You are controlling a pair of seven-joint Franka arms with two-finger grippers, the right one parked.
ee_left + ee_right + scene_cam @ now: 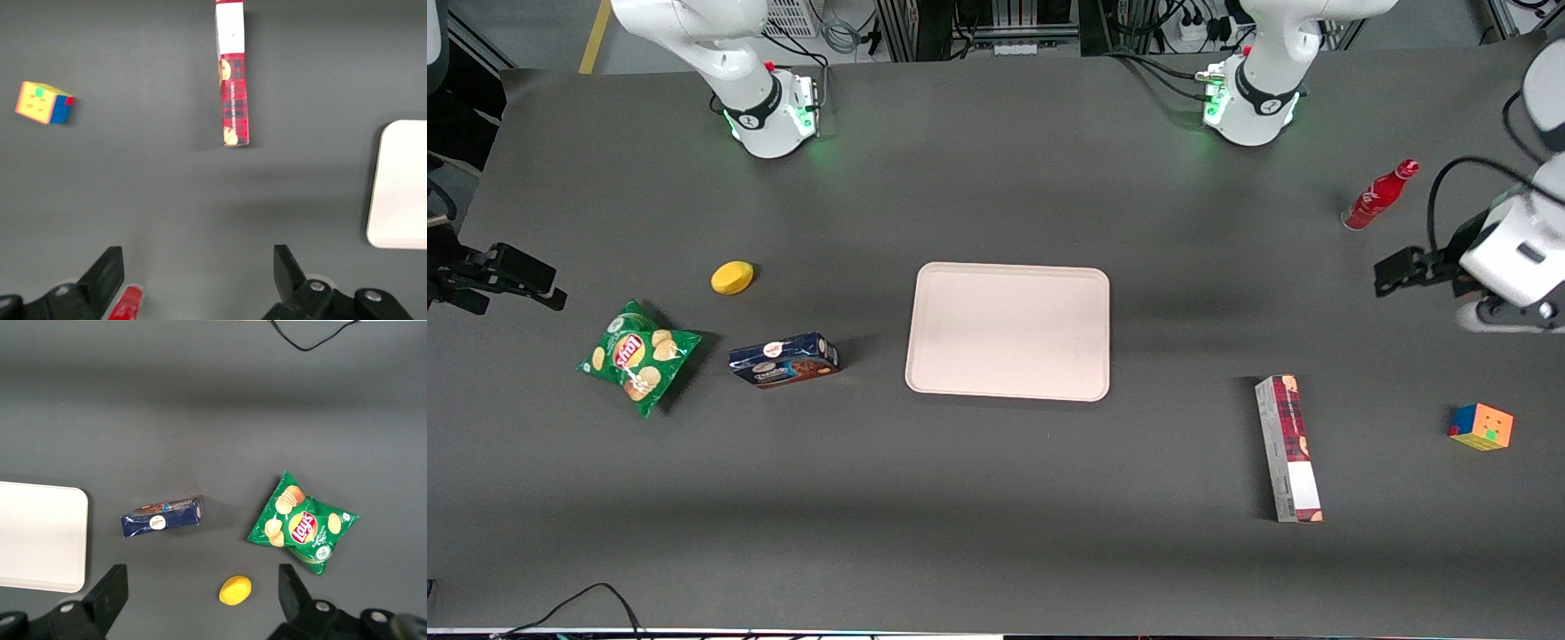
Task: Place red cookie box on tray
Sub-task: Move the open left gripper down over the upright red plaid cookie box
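Nothing done yet: red cookie box [1288, 449] lies lower right of the front view, well apart from tray [1008, 331]; gripper [1396, 271] is held spread, empty, at right edge.

A dark grey matte table [996, 204] fills nearly the whole front view, lit unevenly with soft shadow bands running across it. Past its top edge lie metal racks, power strips and tangled cables [845, 36]. A black cable [596, 600] loops over the near edge.
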